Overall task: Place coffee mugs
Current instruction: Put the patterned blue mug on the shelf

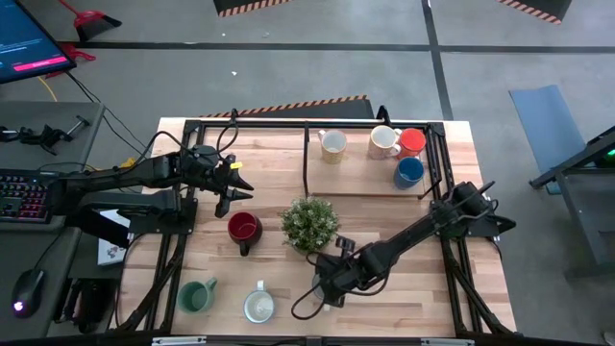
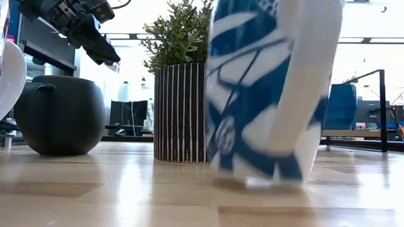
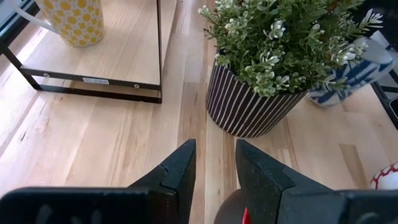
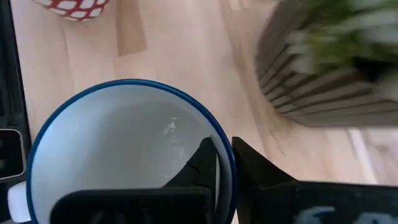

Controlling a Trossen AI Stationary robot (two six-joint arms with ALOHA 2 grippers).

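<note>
My right gripper (image 1: 325, 286) is shut on a white mug with blue patterning (image 2: 265, 88) near the table's front, right of the potted plant (image 1: 309, 221). My left gripper (image 3: 214, 165) hangs open above a red mug (image 1: 244, 228) without touching it. A green mug (image 1: 197, 295) and a pale mug (image 1: 259, 306) stand on their bases near the front edge. A yellow-dotted mug (image 1: 332, 144), a cream mug (image 1: 384, 140), a red mug (image 1: 413, 141) and a blue mug (image 1: 409, 171) stand on the low shelf (image 1: 365, 183) at the back. My right gripper holds the blue-and-white mug by its blue rim (image 4: 225, 163). One finger (image 4: 205, 158) is inside the mug and one (image 4: 249, 162) outside its wall. The fingers come slanting down from above. The mug is tilted in the low view; whether its base touches the table I cannot tell.
The plant's striped pot (image 2: 180, 113) stands close to the held mug, on its left in the low view. A black frame (image 1: 437, 183) edges the shelf at the back right. Bare wood (image 1: 413, 288) lies right of the held mug.
</note>
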